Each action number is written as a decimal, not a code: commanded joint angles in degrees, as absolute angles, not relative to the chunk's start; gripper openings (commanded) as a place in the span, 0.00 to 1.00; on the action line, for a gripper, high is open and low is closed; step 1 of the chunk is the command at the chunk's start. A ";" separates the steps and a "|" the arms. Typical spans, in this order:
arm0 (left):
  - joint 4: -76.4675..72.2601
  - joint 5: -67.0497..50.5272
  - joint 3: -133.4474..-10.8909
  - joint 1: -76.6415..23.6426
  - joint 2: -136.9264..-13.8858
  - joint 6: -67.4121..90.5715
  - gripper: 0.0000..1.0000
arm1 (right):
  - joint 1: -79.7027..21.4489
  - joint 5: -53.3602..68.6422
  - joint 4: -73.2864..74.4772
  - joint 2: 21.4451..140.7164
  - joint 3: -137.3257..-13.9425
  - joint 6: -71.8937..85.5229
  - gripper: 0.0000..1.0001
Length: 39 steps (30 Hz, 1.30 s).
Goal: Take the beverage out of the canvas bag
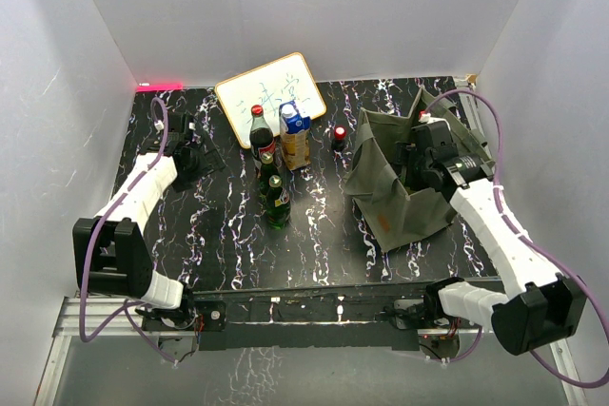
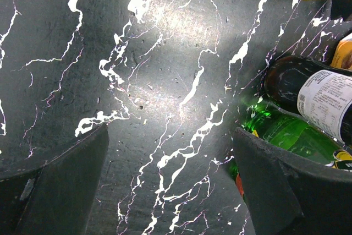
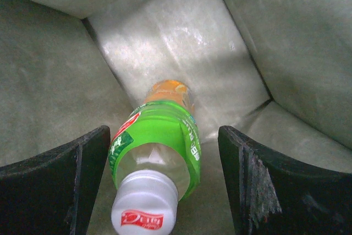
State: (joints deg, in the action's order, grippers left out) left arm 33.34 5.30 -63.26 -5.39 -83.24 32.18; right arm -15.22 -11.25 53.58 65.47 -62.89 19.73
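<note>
The olive-green canvas bag (image 1: 385,192) stands open at the right of the table, with a small orange patch on its front face. Inside it, in the right wrist view, a beverage bottle (image 3: 157,152) with a green label and a white cap stands tilted on the bag floor (image 3: 181,42). My right gripper (image 3: 165,191) is open inside the bag's mouth, its fingers on either side of the bottle's neck without touching it. In the top view my right gripper (image 1: 416,161) sits over the bag opening. My left gripper (image 2: 170,191) is open and empty over the bare table at the far left.
A cluster of bottles (image 1: 276,154) stands at the table's middle, with a white board (image 1: 271,97) behind it and a small red-capped bottle (image 1: 339,136) just left of the bag. Green and dark bottles (image 2: 297,119) show at the right of the left wrist view.
</note>
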 commanded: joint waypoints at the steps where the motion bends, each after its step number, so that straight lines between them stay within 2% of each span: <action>1: 33.80 7.72 -63.23 -5.18 -78.91 33.25 0.93 | -15.08 -9.29 54.50 66.01 -62.94 21.41 0.82; 4: 34.03 7.26 -62.41 -5.19 -76.80 33.25 0.93 | -15.11 -7.41 55.55 67.52 -61.28 24.49 0.80; 8: 36.39 4.72 -64.77 -5.19 -77.11 31.31 0.93 | -15.06 -8.47 53.05 66.80 -61.10 25.84 0.68; 10: 37.84 3.93 -66.53 -5.19 -77.94 30.69 0.93 | -15.12 -10.65 51.24 65.01 -61.04 25.61 0.59; 14: 38.82 2.69 -68.27 -5.23 -78.09 31.37 0.93 | -15.11 -13.22 50.76 61.96 -61.61 27.09 0.30; 16: 38.49 1.58 -68.02 -5.19 -77.08 32.62 0.92 | -15.07 -13.34 50.63 60.58 -61.64 27.77 0.23; 23: 37.98 -3.54 -66.30 -5.20 -73.83 37.32 0.91 | -15.05 -17.80 50.29 55.16 -63.09 28.11 0.18; 39: 35.97 -6.86 -62.17 -5.18 -65.43 45.29 0.89 | -15.07 -21.57 52.55 62.25 -88.37 21.92 0.15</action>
